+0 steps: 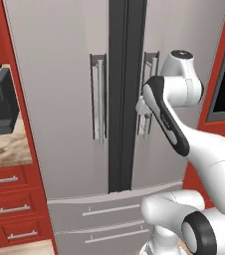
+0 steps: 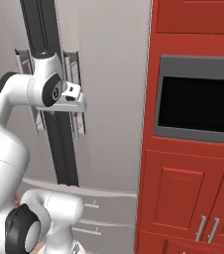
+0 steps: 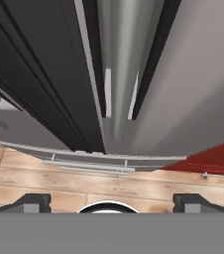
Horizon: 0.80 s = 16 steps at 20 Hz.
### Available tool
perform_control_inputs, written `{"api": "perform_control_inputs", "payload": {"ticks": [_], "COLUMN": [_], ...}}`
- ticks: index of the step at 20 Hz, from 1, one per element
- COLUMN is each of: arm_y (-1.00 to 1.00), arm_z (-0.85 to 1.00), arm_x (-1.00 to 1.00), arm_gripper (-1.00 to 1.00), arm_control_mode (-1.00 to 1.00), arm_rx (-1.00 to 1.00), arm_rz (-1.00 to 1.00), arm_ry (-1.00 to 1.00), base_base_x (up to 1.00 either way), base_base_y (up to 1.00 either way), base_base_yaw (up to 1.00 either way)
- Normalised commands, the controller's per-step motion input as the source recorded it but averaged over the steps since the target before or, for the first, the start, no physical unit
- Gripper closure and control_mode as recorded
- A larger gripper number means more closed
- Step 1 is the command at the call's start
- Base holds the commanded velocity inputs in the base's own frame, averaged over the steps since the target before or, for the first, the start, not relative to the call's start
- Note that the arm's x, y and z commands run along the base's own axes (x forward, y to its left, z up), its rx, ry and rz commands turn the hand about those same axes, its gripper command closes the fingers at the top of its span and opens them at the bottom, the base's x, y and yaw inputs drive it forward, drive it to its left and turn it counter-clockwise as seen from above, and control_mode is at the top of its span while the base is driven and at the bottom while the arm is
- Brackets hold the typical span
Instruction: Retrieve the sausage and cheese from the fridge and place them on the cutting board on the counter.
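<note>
Facing the closed fridge (image 1: 59, 99), the arm holds its hand up at the right door's handle (image 1: 149, 94).

Both fridge doors are shut, so the sausage and cheese are hidden behind them and cannot be made out; the two bottom drawers are shut too. The arm's elbow and forearm cover part of the right handle in the left base view, and the hand itself hides the spot where it meets the handle. In the hand view the fingers (image 3: 111, 201) stand spread wide with nothing between them, only their dark tips rising at the bottom edge, aimed along the handle bar. At far left a strip of the tabletop (image 1: 5, 149) carries a dark coffee machine (image 1: 0, 102), cut off by the frame edge.
</note>
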Motion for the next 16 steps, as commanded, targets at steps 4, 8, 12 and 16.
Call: {"api": "perform_control_inputs", "payload": {"ticks": [4,8,12,16], "arm_y": [0.0,0.0,0.0,0.0], "arm_z": [0.0,0.0,0.0,0.0], "arm_x": [0.0,0.0,0.0,0.0], "arm_gripper": [-1.0,-1.0,-1.0,-1.0], "arm_control_mode": [1.0,1.0,1.0,1.0], "arm_rx": [0.0,0.0,0.0,0.0], "arm_rz": [0.0,0.0,0.0,0.0], "arm_ry": [0.0,0.0,0.0,0.0], "base_base_x": [-0.4,-0.04,0.01,-0.02], "base_base_y": [0.24,0.43,0.47,0.25], "base_base_yaw": [0.0,0.0,0.0,0.0]}}
